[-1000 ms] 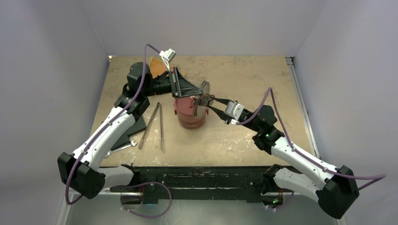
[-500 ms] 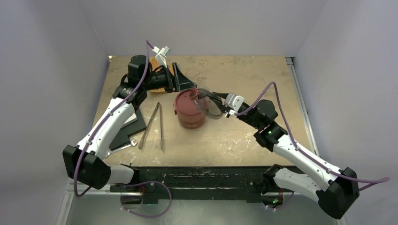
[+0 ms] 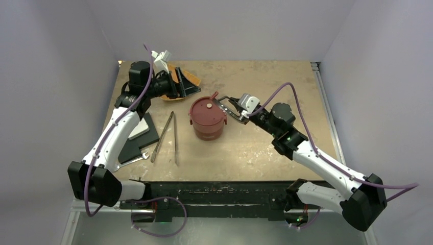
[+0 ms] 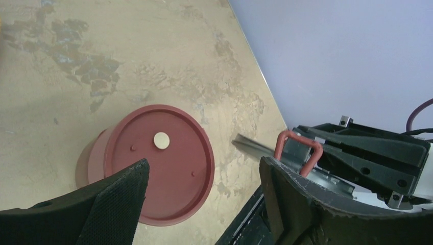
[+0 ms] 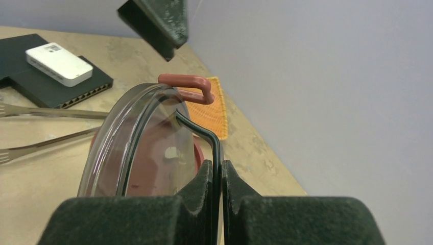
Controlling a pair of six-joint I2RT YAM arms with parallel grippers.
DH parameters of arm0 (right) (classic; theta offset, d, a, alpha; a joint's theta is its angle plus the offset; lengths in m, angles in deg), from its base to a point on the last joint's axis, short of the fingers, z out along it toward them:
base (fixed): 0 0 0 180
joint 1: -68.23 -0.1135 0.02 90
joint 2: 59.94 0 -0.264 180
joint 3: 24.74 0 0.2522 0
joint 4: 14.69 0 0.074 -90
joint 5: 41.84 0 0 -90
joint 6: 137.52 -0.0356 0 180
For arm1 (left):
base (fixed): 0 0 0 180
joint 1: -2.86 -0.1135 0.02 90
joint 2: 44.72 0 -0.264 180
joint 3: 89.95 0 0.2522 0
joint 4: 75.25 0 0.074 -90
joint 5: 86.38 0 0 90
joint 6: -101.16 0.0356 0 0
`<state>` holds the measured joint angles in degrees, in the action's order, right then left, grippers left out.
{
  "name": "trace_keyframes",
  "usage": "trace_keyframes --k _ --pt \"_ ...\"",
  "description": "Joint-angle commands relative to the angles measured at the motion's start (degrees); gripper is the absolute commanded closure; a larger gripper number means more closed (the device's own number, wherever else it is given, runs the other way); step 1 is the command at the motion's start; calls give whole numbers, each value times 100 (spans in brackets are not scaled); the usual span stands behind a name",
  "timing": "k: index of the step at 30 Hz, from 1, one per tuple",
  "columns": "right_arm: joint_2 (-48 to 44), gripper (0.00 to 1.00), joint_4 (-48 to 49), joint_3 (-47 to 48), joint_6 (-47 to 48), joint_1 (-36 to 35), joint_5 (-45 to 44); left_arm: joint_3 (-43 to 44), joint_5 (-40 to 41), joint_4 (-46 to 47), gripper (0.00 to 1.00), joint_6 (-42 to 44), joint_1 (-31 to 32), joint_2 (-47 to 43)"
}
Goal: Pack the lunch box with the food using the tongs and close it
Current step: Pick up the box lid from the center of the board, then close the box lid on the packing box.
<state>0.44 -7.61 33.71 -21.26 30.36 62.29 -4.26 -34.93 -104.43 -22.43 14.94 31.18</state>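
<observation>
Here, the right hand point(image 5: 216, 168) pinches the clear top lid point(image 5: 138, 138) by its handle, tilted just right of the lunch box point(image 3: 207, 120) at the middle of the desk point(image 3: 265, 76). The left hand point(image 3: 185, 87) hangs open, farther off behind-left.

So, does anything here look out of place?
A small white disc sits on the red lid of the lunch box, not inside; stray food or part of the lid, I cannot tell. The clear lid is tilted in the right gripper, not seated on the box.
</observation>
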Motion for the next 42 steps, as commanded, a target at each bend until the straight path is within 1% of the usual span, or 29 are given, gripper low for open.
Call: trace_keyframes --k 1,4,7,9,12,14,17,20,25,26,27,28,34,38,42 --pt "-10 100 970 -5 158 -129 -524 -114 18 233 22 69 -38 -382" --pt "53 100 1391 -65 501 -300 -897 -128 444 52 22 216 -43 -703" --pt "270 100 1690 -12 1071 -519 -1344 -152 1164 -342 21 564 -47 -911" --pt "518 100 1872 56 1485 -680 -1655 -315 1653 -414 20 749 -90 -992" --pt "949 100 2123 189 2070 -911 -2065 -847 2342 -175 19 828 -262 -1165" --pt "1196 100 2300 254 2070 -1026 -2259 -1200 2927 71 18 876 -363 -1339" --pt "1517 100 2463 325 2070 -1193 -2464 -1658 3559 398 18 1011 -463 -1589" --pt "1775 100 2646 349 2070 -1371 -2660 -2025 3950 685 17 1151 -505 -1754" --pt "2024 100 2951 351 2070 -1589 -2782 -2079 4154 677 17 1346 -548 -1897" --pt "2080 100 2977 360 2253 -1628 -2834 -2097 4161 673 17 1360 -553 -1921" --pt "2143 100 2982 378 4033 -1668 -2877 -2109 4162 672 17 1363 -557 -1947" --pt "2205 100 2987 397 4343 -1702 -2904 -2118 4166 658 17 1363 -560 -1967" --pt "2560 100 3215 470 4893 -1783 -3094 -2165 4113 621 17 1380 -577 -2053" --pt "2679 99 3047 614 4909 -1803 -2966 -2163 4109 609 17 1376 -582 -2077" --pt "2795 98 3126 574 5014 -1812 -2913 -2173 4120 597 16 1388 -597 -2097"
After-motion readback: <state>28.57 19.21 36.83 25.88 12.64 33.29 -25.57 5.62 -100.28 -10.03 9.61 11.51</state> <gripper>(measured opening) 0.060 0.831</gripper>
